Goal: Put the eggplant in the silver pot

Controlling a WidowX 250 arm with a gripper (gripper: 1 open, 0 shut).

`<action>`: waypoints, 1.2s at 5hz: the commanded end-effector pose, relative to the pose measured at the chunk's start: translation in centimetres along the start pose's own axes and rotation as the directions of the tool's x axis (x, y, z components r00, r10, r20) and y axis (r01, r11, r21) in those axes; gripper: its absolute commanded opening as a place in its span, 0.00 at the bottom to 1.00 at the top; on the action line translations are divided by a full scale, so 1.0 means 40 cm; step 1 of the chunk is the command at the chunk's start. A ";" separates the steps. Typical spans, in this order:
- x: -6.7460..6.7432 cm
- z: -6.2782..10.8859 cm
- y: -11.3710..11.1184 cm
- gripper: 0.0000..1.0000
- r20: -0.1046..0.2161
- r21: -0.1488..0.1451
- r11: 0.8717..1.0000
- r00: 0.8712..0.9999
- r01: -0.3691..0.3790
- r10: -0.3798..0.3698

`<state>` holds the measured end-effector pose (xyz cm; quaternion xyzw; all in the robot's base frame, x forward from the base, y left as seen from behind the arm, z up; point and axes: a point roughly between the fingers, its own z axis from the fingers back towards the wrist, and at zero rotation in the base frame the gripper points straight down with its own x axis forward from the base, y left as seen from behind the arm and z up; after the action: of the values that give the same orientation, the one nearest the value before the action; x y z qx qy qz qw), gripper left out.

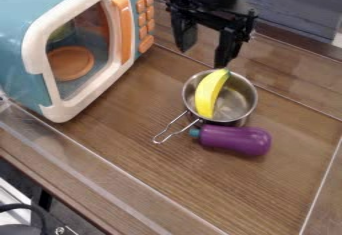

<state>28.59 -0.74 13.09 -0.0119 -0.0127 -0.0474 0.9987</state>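
The black, angular robot gripper (210, 47) is open above the wooden worktop (127, 144), near its back edge, with nothing between its fingers. The glossy, rounded purple toy eggplant with a green cap (234, 140) lies outside the shiny round silver metal pot with a wire loop handle (238, 106), just beside it, toward the front edge. A smooth, curved yellow toy banana (207, 94) leans inside the pot.

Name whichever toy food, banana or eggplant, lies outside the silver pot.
The eggplant: purple, on the tabletop beside the pot; the yellow banana sits in it.
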 end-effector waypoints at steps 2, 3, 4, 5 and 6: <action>0.007 0.073 0.038 1.00 0.076 0.003 0.997 0.994 -0.079 0.078; 0.030 0.074 0.020 1.00 0.079 -0.001 1.000 0.996 -0.027 0.027; 0.049 0.065 0.000 1.00 0.072 0.001 0.999 0.997 0.039 -0.039; 0.033 0.035 -0.005 1.00 0.038 -0.009 0.999 0.998 0.050 -0.050; 0.015 0.016 -0.004 1.00 0.014 -0.016 0.999 0.999 0.048 -0.048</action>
<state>28.93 -0.87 12.80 -0.0205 -0.0013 -0.0649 0.9977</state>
